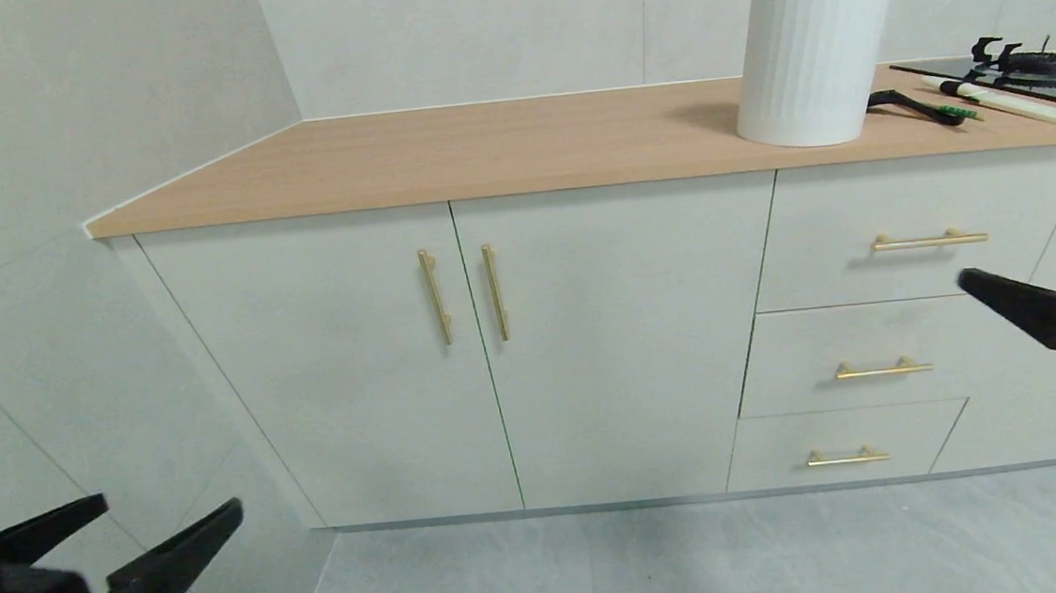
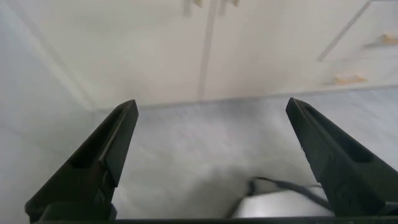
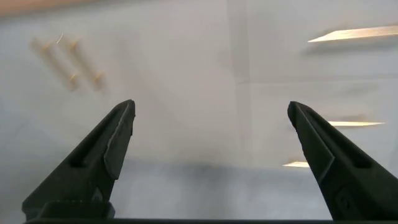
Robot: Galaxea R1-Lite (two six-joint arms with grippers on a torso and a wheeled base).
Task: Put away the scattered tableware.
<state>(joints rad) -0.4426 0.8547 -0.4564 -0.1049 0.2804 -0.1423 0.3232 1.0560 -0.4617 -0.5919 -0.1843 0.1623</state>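
my left pincer (image 1: 173, 502) and right pincer (image 1: 1015, 277) were open, empty.
the white utensil (image 1: 1007, 101) on the table (image 1: 479, 149), upper right, looked light, stiff, slick; best held mid-handle.

The desk (image 1: 479, 149) has a light wooden top that runs along the wall from the left corner to the right edge. Toward its right end stands a tall white ribbed canister (image 1: 817, 43), upright. Just right of the canister's foot lies a black utensil (image 1: 909, 103) with a bit of green at its end, flat on the wood. Right beside it lies a long white utensil (image 1: 1012, 104), slanting to the near right. Behind both, at the far right, sits a hob (image 1: 1033, 65) with black grates.
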